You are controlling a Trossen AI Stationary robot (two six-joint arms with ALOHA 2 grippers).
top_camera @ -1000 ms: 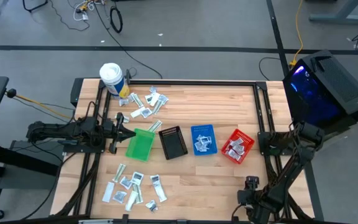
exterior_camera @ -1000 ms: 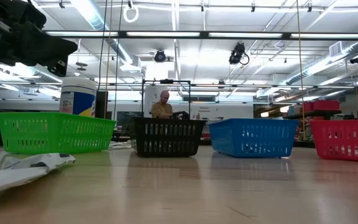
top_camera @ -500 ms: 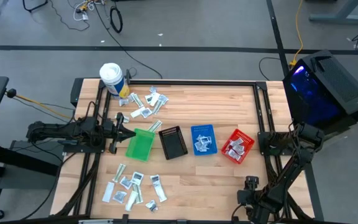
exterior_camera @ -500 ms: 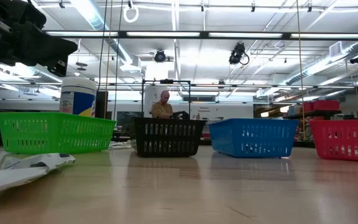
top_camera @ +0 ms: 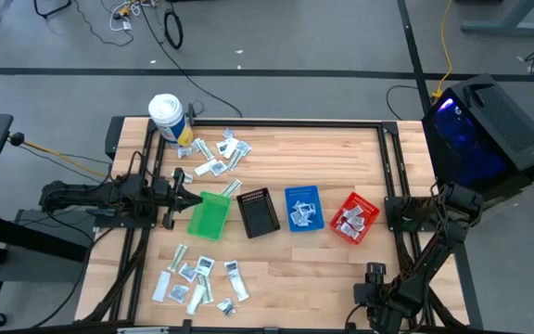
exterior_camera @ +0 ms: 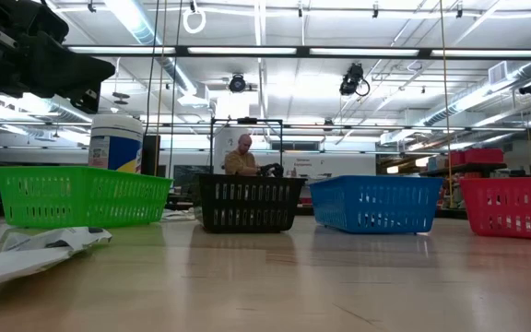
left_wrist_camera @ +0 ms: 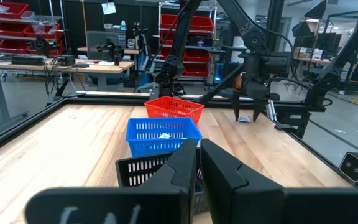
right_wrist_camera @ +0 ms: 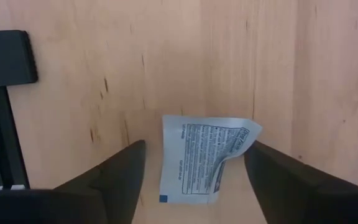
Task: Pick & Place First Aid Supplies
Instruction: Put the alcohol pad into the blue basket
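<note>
My right gripper (right_wrist_camera: pixel 194 149) points down near the table's near right corner (top_camera: pixel 375 272), open. One white printed sachet (right_wrist_camera: pixel 204 158) lies on the wood between its fingers, one corner curled up beside a finger. Other first aid supplies lie in a far-left heap (top_camera: pixel 216 153) and a near-left heap (top_camera: pixel 197 278). More sit in the blue bin (top_camera: pixel 303 207) and the red bin (top_camera: pixel 354 219). My left gripper (top_camera: pixel 182 197) waits shut and level at the table's left, beside the green bin (top_camera: pixel 209 215).
Green, black (top_camera: pixel 259 211), blue and red bins stand in a row across the table's middle. A white tub (top_camera: pixel 166 118) stands at the far left corner. Bare wood lies between the bins and the right arm. A person (exterior_camera: pixel 241 157) sits beyond the table.
</note>
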